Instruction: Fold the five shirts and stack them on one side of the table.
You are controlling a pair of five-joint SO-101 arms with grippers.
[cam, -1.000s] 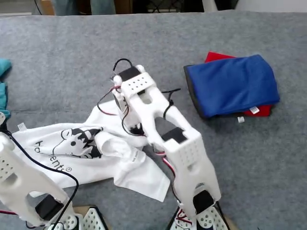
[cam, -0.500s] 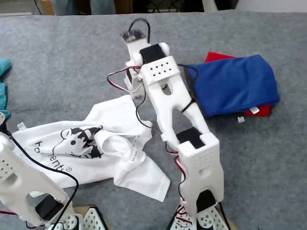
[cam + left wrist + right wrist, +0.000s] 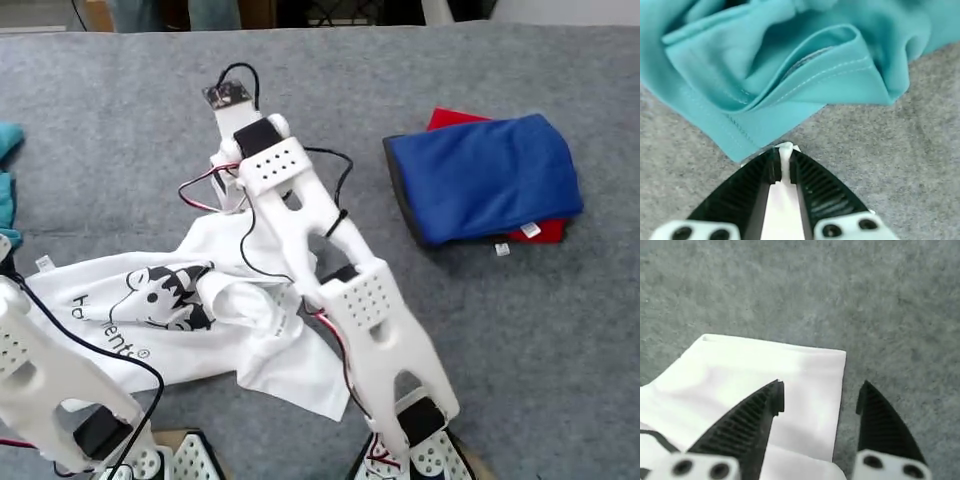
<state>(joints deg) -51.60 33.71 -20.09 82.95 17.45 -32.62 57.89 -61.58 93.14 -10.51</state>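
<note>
Right gripper (image 3: 822,387) is part open, hanging just over a sleeve end of the white shirt (image 3: 765,365). I see one finger above cloth and the other above the bare grey table (image 3: 890,300). The white shirt lies crumpled and unfolded, print up, near the front between my two arms. Left gripper (image 3: 782,155) is narrow, its jaws almost together on a sliver of white cloth, seemingly the white shirt's edge. Just past its tips is the teal shirt (image 3: 765,65), bunched at the table's left edge. On the right side, the blue shirt (image 3: 485,175) sits folded on top of the red shirt (image 3: 455,118).
</note>
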